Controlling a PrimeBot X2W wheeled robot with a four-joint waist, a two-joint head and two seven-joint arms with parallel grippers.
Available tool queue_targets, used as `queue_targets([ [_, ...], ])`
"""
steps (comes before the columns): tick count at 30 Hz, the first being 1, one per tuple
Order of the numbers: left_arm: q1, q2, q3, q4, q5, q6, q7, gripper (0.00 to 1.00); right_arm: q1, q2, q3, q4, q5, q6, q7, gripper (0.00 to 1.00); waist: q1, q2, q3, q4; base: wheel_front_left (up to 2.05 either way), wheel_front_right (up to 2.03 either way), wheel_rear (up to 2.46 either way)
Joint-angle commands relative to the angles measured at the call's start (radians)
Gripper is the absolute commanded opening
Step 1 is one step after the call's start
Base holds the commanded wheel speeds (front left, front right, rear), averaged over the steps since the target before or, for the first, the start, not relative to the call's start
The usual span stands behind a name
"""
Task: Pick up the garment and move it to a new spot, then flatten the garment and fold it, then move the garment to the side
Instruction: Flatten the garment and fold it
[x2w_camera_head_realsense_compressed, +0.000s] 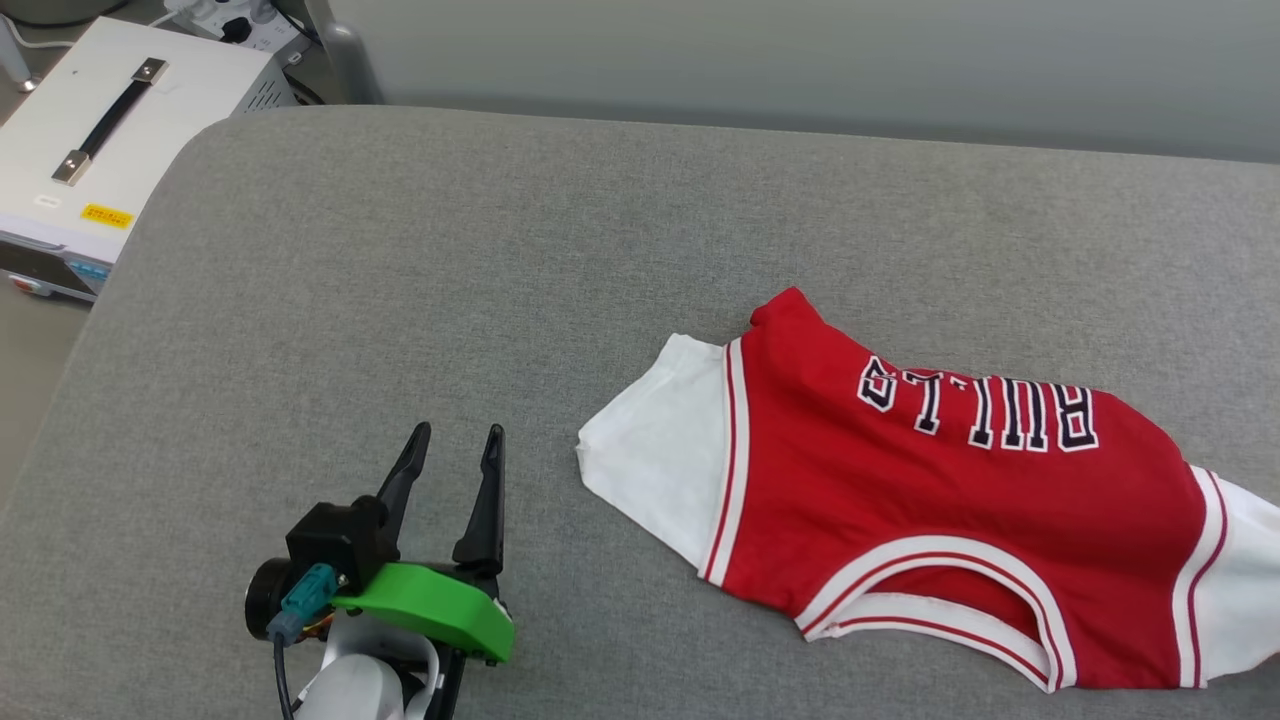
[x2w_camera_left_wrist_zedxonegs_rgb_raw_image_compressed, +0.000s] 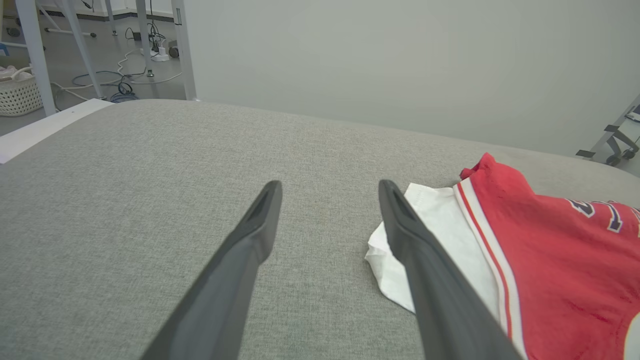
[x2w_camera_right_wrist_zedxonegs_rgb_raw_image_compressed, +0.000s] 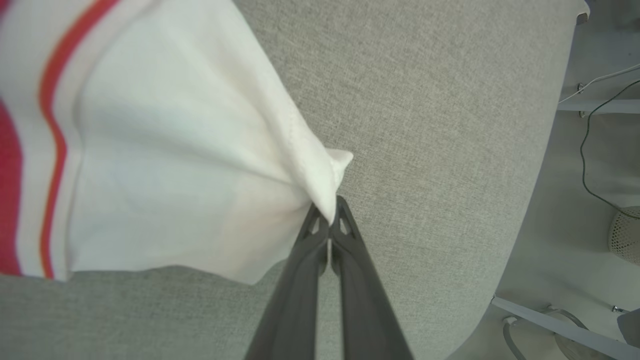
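While my right gripper (x2w_camera_right_wrist_zedxonegs_rgb_raw_image_compressed: 332, 207) was clamped tight, its two fingers met on the hem corner of a white sleeve of the garment (x2w_camera_right_wrist_zedxonegs_rgb_raw_image_compressed: 175, 175), and the cloth fanned out from the pinch in soft folds. Beyond the sleeve ran a white-and-red striped band, then red fabric. The pinch sat close to the right edge of the table (x2w_camera_right_wrist_zedxonegs_rgb_raw_image_compressed: 450, 125), near a rounded corner.

From the head view, the garment (x2w_camera_head_realsense_compressed: 950, 500) lay on the right half of the table (x2w_camera_head_realsense_compressed: 400, 250), toward my side. It was spread mostly flat with some wrinkles. The black "BULLS" lettering read upside down to me, and the trimmed neck opening faced the near edge. Its other white sleeve pointed toward the table's middle.

My left gripper (x2w_camera_head_realsense_compressed: 458, 430) stood spread wide with nothing between its fingers. It sat over bare grey cloth left of the middle, toward the near edge, with a clear gap between it and that sleeve. In the left wrist view, the left gripper (x2w_camera_left_wrist_zedxonegs_rgb_raw_image_compressed: 330, 185) framed bare table (x2w_camera_left_wrist_zedxonegs_rgb_raw_image_compressed: 150, 175), and the garment (x2w_camera_left_wrist_zedxonegs_rgb_raw_image_compressed: 560, 260) lay just to the right.

A white box with a black handle (x2w_camera_head_realsense_compressed: 110, 130) stood beyond the far left corner.
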Motion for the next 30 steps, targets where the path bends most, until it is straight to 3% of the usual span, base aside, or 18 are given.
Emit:
queue_targets([
  [1, -0.020, -0.004, -0.001, 0.004, 0.002, -0.003, -0.006, 1.00, 0.010, -0.004, -0.003, 0.022, -0.010, -0.001, -0.015, 0.00, 0.0000, -0.0001, 0.005, 0.000, 0.00, 0.00, 0.00],
  [2, -0.020, -0.004, -0.001, 0.007, 0.002, -0.003, -0.006, 1.00, 0.006, -0.001, -0.006, 0.038, -0.016, -0.001, -0.025, 0.00, 0.0000, -0.0001, 0.005, -0.001, 0.00, 0.00, 0.00],
  [4, -0.021, -0.004, -0.001, 0.012, 0.002, -0.003, -0.006, 1.00, -0.007, 0.009, -0.005, 0.067, -0.042, -0.001, -0.067, 1.00, 0.0000, -0.0001, 0.004, -0.003, 0.00, 0.00, 0.00],
  [9, -0.017, -0.004, 0.006, 0.027, 0.003, -0.003, -0.006, 1.00, -0.042, 0.072, -0.033, 0.123, -0.064, -0.001, -0.168, 1.00, 0.0000, -0.0001, -0.022, -0.019, 0.00, 0.00, 0.00],
  [10, -0.014, -0.004, 0.011, 0.025, 0.003, -0.003, -0.006, 1.00, -0.058, 0.100, -0.070, 0.113, -0.079, -0.001, -0.248, 1.00, 0.0000, -0.0001, -0.040, -0.034, 0.00, 0.00, 0.00],
  [13, -0.010, -0.004, 0.012, 0.019, 0.002, -0.003, -0.006, 1.00, -0.075, 0.158, -0.155, 0.085, -0.082, -0.001, -0.353, 1.00, 0.0000, -0.0001, -0.054, -0.047, 0.00, 0.00, 0.00],
  [19, 0.004, 0.003, -0.001, -0.001, 0.020, -0.003, -0.006, 1.00, -0.032, 0.269, -0.226, -0.043, -0.093, -0.001, -0.547, 1.00, 0.0000, -0.0001, -0.072, -0.073, 0.00, 0.00, 0.00],
  [24, 0.020, -0.001, -0.007, -0.013, 0.004, -0.003, -0.006, 1.00, 0.036, 0.407, -0.279, -0.168, -0.102, -0.001, -0.703, 1.00, 0.0000, -0.0001, -0.076, -0.091, 0.00, 0.00, 0.00],
  [30, 0.010, 0.009, -0.027, -0.016, -0.034, -0.003, -0.005, 1.00, 0.108, 0.521, -0.283, -0.280, -0.135, -0.001, -0.760, 1.00, 0.0000, -0.0001, -0.047, -0.115, 0.00, 0.00, 0.00],
])
